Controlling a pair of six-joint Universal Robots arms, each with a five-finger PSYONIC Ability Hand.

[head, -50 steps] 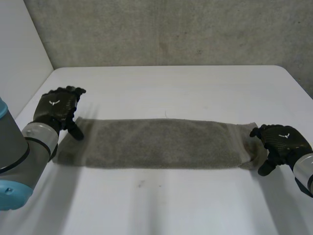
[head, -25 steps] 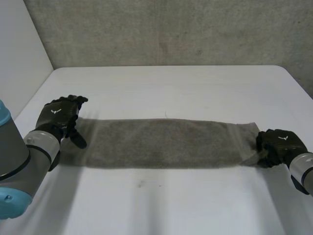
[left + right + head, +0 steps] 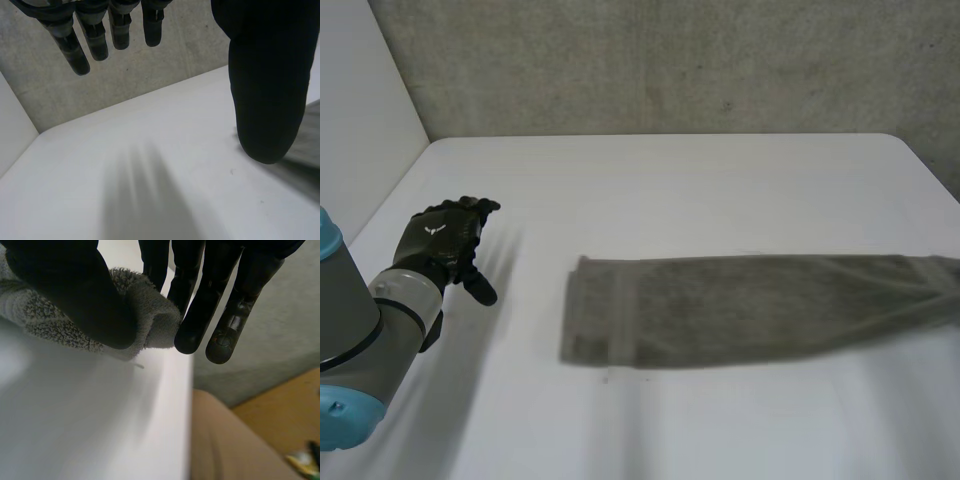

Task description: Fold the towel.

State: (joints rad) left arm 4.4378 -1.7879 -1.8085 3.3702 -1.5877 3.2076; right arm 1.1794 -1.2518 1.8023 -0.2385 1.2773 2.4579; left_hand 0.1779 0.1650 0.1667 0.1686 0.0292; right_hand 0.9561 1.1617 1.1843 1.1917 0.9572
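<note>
The grey towel [image 3: 740,305] lies as a long folded strip on the white table [image 3: 720,180], reaching from the middle to the right side. My right hand [image 3: 75,290] pinches the towel's right end [image 3: 150,315] between thumb and fingers, close to the table's right edge. My left hand [image 3: 445,240] hovers at the table's left with fingers [image 3: 95,40] straight and spread, holding nothing. It is well apart from the towel's left end [image 3: 585,320].
A grey concrete wall [image 3: 670,60] stands behind the table and a white panel [image 3: 360,120] at the far left. Beyond the table's right edge [image 3: 192,390] the floor drops away. Bare table stretches between my left hand and the towel.
My right hand shut on the towel's right end and dragged the whole strip to the right, away from my left hand. The left hand barely moved.
</note>
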